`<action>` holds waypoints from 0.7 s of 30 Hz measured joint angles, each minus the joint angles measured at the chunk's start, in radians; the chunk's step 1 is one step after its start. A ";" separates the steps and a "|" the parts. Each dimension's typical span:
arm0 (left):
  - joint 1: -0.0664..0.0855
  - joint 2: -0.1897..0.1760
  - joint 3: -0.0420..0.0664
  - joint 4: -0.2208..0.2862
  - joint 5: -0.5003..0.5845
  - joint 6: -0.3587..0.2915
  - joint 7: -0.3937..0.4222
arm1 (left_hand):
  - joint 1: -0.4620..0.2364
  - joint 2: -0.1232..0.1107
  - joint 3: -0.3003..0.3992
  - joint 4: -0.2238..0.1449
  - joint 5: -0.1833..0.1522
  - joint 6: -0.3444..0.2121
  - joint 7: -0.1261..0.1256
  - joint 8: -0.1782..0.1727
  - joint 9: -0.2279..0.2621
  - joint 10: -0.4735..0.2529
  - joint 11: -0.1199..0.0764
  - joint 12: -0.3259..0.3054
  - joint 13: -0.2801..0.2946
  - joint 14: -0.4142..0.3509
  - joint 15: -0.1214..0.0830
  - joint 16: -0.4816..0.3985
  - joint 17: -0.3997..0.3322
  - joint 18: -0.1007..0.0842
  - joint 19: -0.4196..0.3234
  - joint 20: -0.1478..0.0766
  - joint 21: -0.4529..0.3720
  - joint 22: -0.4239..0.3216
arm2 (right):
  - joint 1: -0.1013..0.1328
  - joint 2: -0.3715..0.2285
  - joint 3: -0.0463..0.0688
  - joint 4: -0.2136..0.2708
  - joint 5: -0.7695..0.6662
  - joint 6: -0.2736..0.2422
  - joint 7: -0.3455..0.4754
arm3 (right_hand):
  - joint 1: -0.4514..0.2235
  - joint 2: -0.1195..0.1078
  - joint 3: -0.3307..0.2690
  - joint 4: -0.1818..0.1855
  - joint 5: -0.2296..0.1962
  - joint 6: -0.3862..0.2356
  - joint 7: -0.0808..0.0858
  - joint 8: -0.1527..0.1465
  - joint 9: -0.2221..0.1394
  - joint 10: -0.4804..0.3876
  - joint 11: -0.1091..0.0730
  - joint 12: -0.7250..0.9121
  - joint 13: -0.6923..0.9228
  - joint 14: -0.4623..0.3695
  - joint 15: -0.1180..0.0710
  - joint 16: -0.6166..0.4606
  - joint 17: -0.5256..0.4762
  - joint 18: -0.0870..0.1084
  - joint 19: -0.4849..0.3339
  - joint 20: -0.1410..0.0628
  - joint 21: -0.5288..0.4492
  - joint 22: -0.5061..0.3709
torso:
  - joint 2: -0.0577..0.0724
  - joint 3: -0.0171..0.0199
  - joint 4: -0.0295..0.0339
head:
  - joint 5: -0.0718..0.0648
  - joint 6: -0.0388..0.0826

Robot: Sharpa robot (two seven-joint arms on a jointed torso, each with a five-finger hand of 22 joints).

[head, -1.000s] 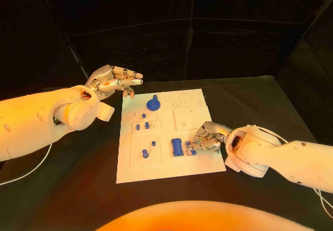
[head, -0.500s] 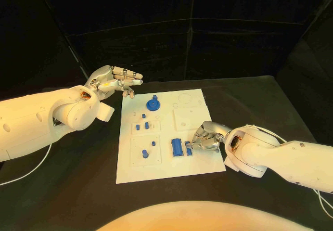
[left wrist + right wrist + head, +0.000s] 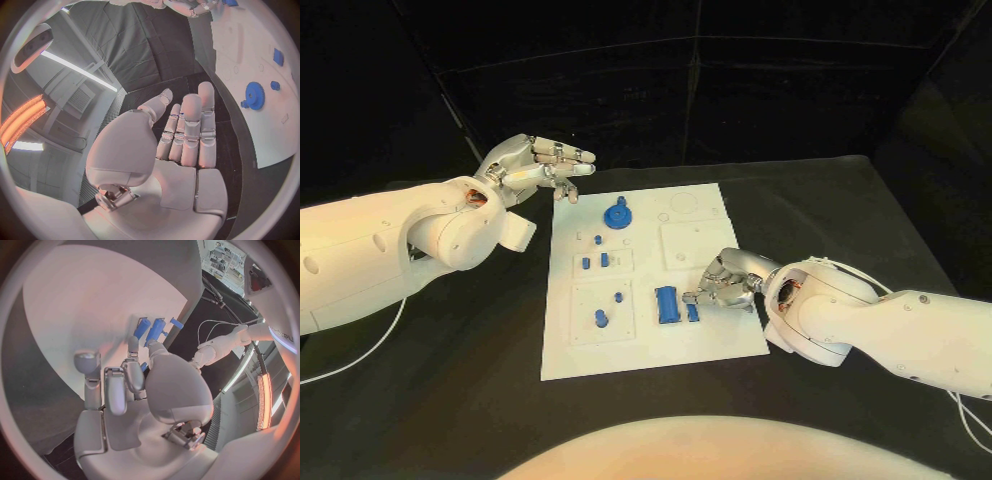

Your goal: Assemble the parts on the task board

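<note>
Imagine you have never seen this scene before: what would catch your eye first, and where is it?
First, the white task board in the middle of the black table, dotted with small blue parts, the blue gear near its far end standing out most. Next, the right robot hand, fingers down at the board's right side beside a blue block. The left robot hand is raised off the board's far left corner, holding nothing.

Right hand (image 3: 728, 283) covers part of the task board (image 3: 718, 340); whether its fingertips touch the small blue part (image 3: 692, 312) cannot be told. Smaller blue parts (image 3: 599, 262) too small to identify. Left wrist view cuts off the board's edge.
</note>
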 measured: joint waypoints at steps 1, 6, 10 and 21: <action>0.000 0.000 0.000 0.000 0.000 0.000 0.000 | 0.000 0.000 0.000 0.000 0.000 0.000 0.000 0.000 0.000 0.000 0.000 0.000 0.000 0.000 0.000 0.000 0.000 0.000 0.000 0.000 0.000 0.000 | 0.000 0.000 0.000 0.000 0.000 0.000 0.000 | 0.000 0.000 0.000 0.000 0.000 0.000 0.000 0.001 0.001 0.000 0.000 0.000 0.000 0.000 0.000 0.000 0.000 0.000 0.000 0.000 0.000 0.000 | 0.000 0.0000 0.0000 | 0.000 0.000; 0.000 -0.002 0.000 0.001 0.000 0.000 0.000 | 0.000 0.000 0.000 0.000 0.000 0.000 0.000 0.000 0.000 0.000 0.000 0.000 0.000 0.000 0.000 0.000 0.000 0.000 0.000 0.000 0.000 0.000 | 0.000 -0.012 0.000 0.004 -0.003 -0.001 0.001 | 0.018 -0.011 -0.018 -0.018 -0.013 -0.004 0.004 0.006 0.008 0.004 0.004 0.000 0.001 0.000 0.000 0.000 0.000 0.000 0.000 0.000 0.000 -0.004 | -0.001 0.0002 0.0000 | 0.000 -0.001; 0.000 -0.003 0.000 0.001 0.000 0.000 0.000 | 0.000 0.000 0.000 0.000 0.000 0.000 0.000 0.000 0.000 0.000 0.000 0.000 0.000 0.000 0.000 0.000 0.000 0.000 0.000 0.000 0.000 0.000 | 0.000 -0.030 0.000 0.015 -0.004 0.004 0.010 | 0.043 -0.015 -0.033 -0.033 -0.036 -0.011 0.004 0.011 0.014 0.004 0.004 0.000 0.002 0.000 0.000 0.000 0.000 0.000 0.000 0.000 0.000 -0.008 | -0.002 0.0004 0.0001 | 0.000 -0.001; 0.000 -0.004 0.000 0.000 0.000 0.000 -0.001 | 0.000 0.000 0.000 0.000 0.000 0.000 0.000 0.000 0.000 0.000 0.000 0.000 0.000 0.000 0.000 0.000 -0.001 0.000 0.000 0.000 0.000 0.000 | 0.000 -0.071 0.000 0.049 -0.002 0.057 0.041 | 0.060 -0.014 -0.044 -0.044 -0.055 -0.014 0.007 0.011 0.018 0.004 0.004 0.000 0.001 0.000 0.000 0.000 0.000 0.000 0.000 0.000 0.000 -0.010 | -0.003 0.0004 -0.0002 | -0.008 0.001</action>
